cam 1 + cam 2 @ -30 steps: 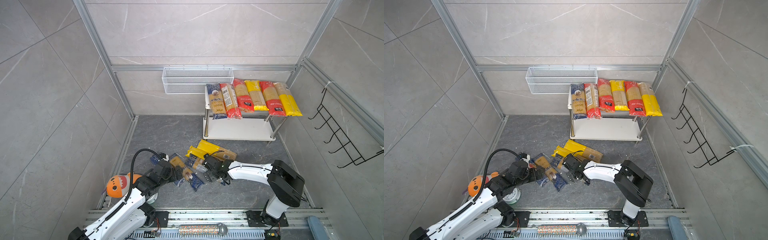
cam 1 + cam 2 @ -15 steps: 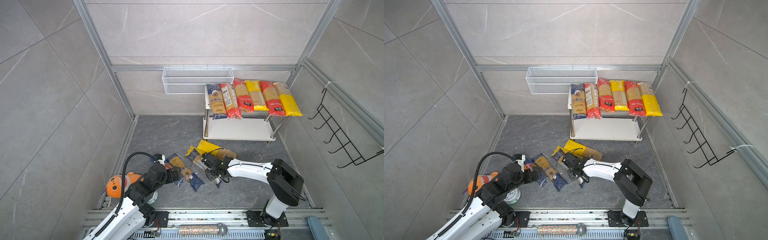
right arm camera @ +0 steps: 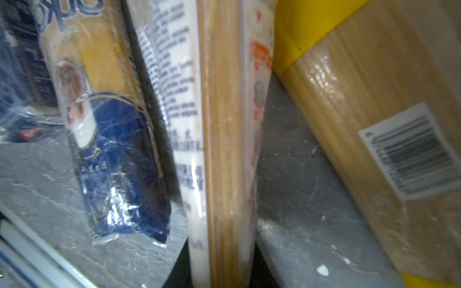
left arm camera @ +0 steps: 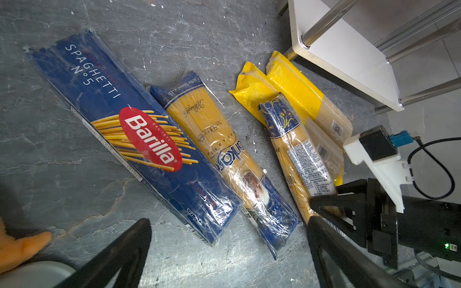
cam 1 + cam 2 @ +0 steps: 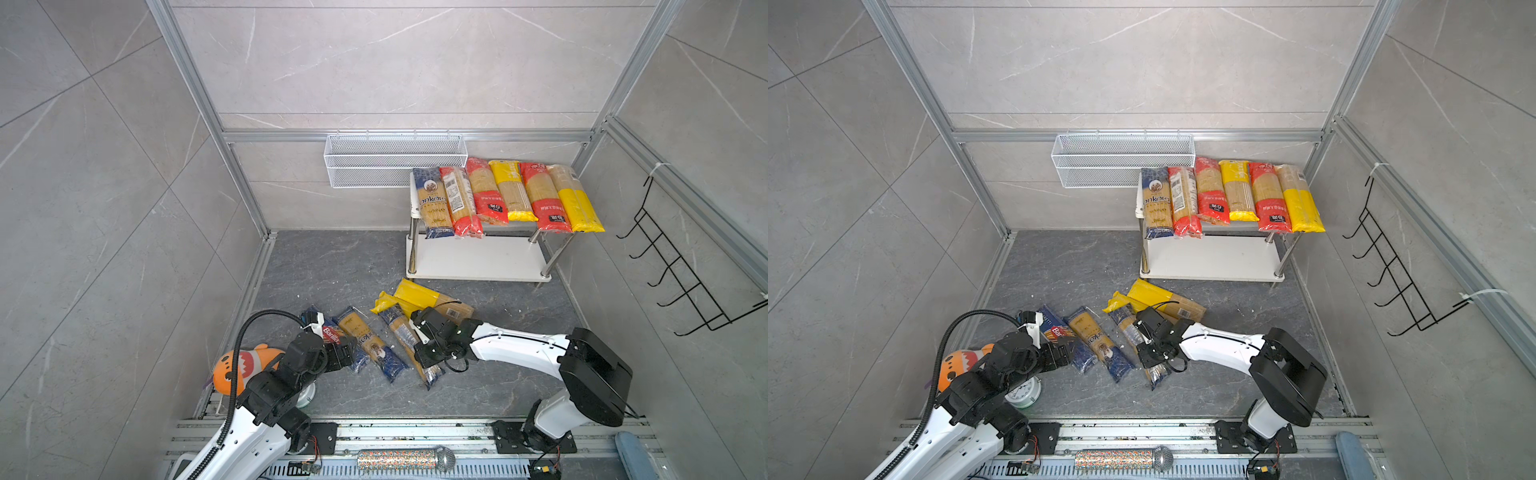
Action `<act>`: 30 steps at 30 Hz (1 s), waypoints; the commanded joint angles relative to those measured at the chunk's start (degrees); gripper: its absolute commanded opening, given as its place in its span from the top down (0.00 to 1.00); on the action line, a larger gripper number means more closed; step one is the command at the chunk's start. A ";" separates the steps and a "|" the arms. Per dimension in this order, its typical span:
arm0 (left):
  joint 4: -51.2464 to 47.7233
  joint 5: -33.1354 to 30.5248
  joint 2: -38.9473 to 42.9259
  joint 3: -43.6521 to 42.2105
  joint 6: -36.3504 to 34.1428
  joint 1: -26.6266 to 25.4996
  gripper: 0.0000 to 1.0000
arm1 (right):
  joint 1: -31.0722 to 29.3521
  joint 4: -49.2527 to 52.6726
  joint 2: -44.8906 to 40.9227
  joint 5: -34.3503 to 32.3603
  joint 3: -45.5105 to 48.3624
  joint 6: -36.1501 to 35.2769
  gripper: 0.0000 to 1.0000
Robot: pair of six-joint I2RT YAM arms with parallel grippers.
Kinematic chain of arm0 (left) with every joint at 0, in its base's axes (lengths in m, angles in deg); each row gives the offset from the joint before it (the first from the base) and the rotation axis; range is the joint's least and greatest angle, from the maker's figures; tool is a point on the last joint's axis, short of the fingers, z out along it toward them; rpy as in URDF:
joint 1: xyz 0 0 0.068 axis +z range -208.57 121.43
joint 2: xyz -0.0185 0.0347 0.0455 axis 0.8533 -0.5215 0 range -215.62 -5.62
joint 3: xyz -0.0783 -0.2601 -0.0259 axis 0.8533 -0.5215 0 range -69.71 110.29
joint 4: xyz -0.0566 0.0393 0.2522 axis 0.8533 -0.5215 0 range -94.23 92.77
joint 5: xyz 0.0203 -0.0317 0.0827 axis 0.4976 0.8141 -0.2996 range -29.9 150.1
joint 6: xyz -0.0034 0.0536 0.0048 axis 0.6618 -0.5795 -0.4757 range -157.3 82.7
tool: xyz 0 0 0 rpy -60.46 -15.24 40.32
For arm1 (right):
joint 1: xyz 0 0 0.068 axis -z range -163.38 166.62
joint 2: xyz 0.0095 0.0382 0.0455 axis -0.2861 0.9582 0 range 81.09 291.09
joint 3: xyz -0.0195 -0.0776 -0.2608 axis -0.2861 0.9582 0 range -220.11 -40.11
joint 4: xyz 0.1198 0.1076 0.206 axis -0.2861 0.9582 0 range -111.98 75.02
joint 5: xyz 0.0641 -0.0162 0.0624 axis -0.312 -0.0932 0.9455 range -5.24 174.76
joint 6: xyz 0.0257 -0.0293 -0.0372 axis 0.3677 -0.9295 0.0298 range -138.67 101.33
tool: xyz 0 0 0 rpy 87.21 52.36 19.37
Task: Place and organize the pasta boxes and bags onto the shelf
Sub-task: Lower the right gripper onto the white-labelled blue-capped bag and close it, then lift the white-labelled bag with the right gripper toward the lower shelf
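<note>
Right tool clamped crosswise on a blue-ended pack lying slantwise; shelf well beyond it. Left tool apart, empty.

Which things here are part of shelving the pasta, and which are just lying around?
Job: white two-tier shelf; six spaghetti bags on top; dark blue Barilla box; wide blue-ended clear bag; narrow blue-ended clear bag; two yellow-ended bags.
Lying about: white wire mesh basket; black wire hook rack; orange plush toy; white alarm clock; glittery microphone.
</note>
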 commanded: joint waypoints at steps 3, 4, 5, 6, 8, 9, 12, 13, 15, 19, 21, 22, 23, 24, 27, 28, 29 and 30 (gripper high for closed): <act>-1.93 -0.87 0.82 3.64 -1.76 -0.25 0.00 | 4.50 -11.64 -7.82 10.13 4.11 7.23 1.00; -2.12 -0.99 0.80 3.87 -1.80 -0.22 0.00 | 5.96 -13.14 -9.05 11.88 5.25 8.06 1.00; -2.28 -1.01 0.84 4.00 -1.78 -0.21 0.00 | 7.16 -14.21 -10.13 13.03 6.14 8.65 1.00; -2.39 -1.20 0.83 4.22 -1.86 -0.22 0.00 | 8.64 -15.12 -11.36 14.54 7.07 9.11 1.00; -2.48 -1.41 0.52 4.62 -2.13 -0.25 0.00 | 10.73 -15.54 -12.80 16.15 7.95 9.10 1.00; -2.55 -1.46 0.25 4.90 -2.29 -0.20 0.00 | 11.54 -15.26 -13.34 16.64 8.04 8.86 1.00; -2.57 -1.71 -0.89 5.83 -2.60 -0.25 0.00 | 13.97 -14.51 -14.89 17.79 8.14 7.94 1.00; -2.58 -1.80 -1.40 6.16 -2.74 -0.23 0.00 | 14.78 -14.26 -15.36 18.16 8.06 7.65 1.00; -2.57 -1.91 -2.36 6.99 -3.00 -0.26 0.00 | 16.24 -13.84 -16.31 18.70 7.83 7.01 1.00; -2.27 -2.12 -4.56 8.76 -3.59 -0.21 0.00 | 19.67 -13.16 -17.32 19.91 7.28 6.12 1.00; -2.01 -2.09 -5.79 9.56 -3.95 -0.24 0.00 | 21.78 -12.99 -17.53 20.73 7.00 5.65 1.00; -1.79 -2.09 -6.36 9.89 -4.12 -0.26 0.00 | 22.81 -12.81 -17.44 21.00 6.84 5.42 1.00; -1.62 -2.12 -6.95 10.40 -4.31 -0.26 0.00 | 23.98 -12.64 -17.37 21.41 6.69 5.10 1.00; -1.38 -2.09 -7.63 10.80 -4.56 -0.22 0.00 | 25.00 -12.60 -17.33 21.83 6.56 4.90 1.00; -0.51 -2.00 -9.38 11.68 -5.35 -0.25 0.00 | 28.15 -12.87 -16.77 22.74 5.49 4.42 1.00; -0.23 -2.02 -9.88 11.93 -5.45 -0.26 0.00 | 29.09 -13.11 -16.49 22.91 5.11 4.26 1.00; 0.12 -2.04 -10.63 12.21 -5.74 -0.25 0.00 | 30.25 -13.63 -16.08 23.17 4.69 4.27 1.00; 0.53 -2.01 -11.33 12.55 -6.05 -0.21 0.00 | 31.30 -14.07 -15.47 23.36 4.13 4.34 1.00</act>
